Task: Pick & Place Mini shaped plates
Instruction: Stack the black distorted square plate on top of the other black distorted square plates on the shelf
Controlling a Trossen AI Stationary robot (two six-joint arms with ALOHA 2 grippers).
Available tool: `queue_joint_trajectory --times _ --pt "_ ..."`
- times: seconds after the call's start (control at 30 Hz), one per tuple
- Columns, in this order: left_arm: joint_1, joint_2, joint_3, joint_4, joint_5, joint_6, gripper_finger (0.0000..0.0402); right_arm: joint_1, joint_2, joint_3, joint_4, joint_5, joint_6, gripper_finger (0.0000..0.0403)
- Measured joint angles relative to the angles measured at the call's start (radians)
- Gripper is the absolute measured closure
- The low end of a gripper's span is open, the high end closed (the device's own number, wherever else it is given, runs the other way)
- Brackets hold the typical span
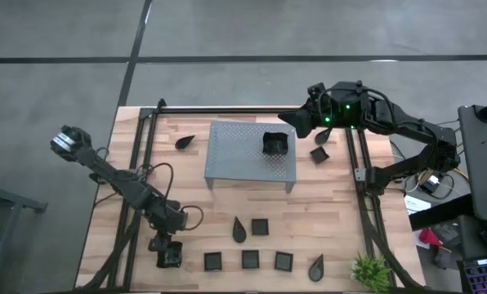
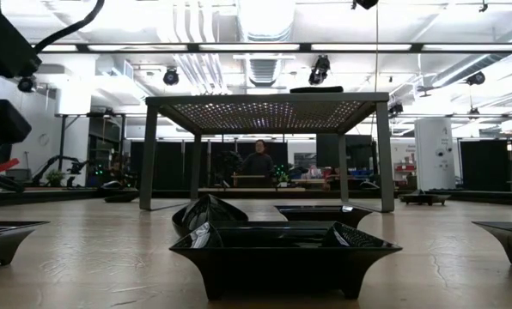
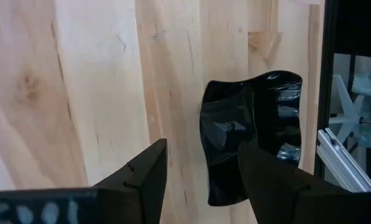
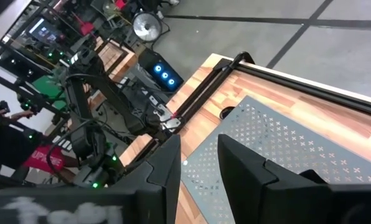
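Several small glossy black plates, square and teardrop-shaped, lie on the wooden table. One square plate [image 1: 275,143] sits on top of the grey perforated rack [image 1: 235,155]. My left gripper [image 1: 168,249] hovers open at the near left corner over another square plate [image 3: 260,118]. In the left wrist view, my left gripper [image 3: 201,180] has one finger above the dish and the other outside its rim. My right gripper [image 1: 291,120] is open and empty above the rack's far right corner. In the right wrist view, my right gripper [image 4: 198,168] looks down on the rack [image 4: 279,155].
A row of plates [image 1: 250,259] lies along the near edge, with a teardrop [image 1: 239,230] and a square [image 1: 260,226] behind it. More plates lie beside the rack [image 1: 185,141] [image 1: 319,154]. A green plant [image 1: 372,272] stands at the near right corner. Black frame rails [image 1: 137,188] border the table.
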Motion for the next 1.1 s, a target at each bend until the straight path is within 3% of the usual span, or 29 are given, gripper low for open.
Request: queue_joint_trajectory --times 0.53,0.7,0.93,1.1 --pt "-0.025 0.106 0.000 0.030 -0.011 0.019 0.0220 0.000 0.000 0.000 0.008 0.000 0.010 0.0322" --pt "-0.025 0.123 0.000 0.038 -0.011 0.014 0.0270 0.000 0.000 0.000 0.008 0.000 0.010 0.0329" --pt "-0.024 0.127 0.000 0.039 0.014 -0.023 0.0388 0.000 0.000 0.000 0.008 0.000 0.021 0.0335" --pt "-0.024 0.095 0.006 0.038 0.033 -0.110 0.0400 0.003 0.000 0.000 0.008 0.000 0.025 0.0330"
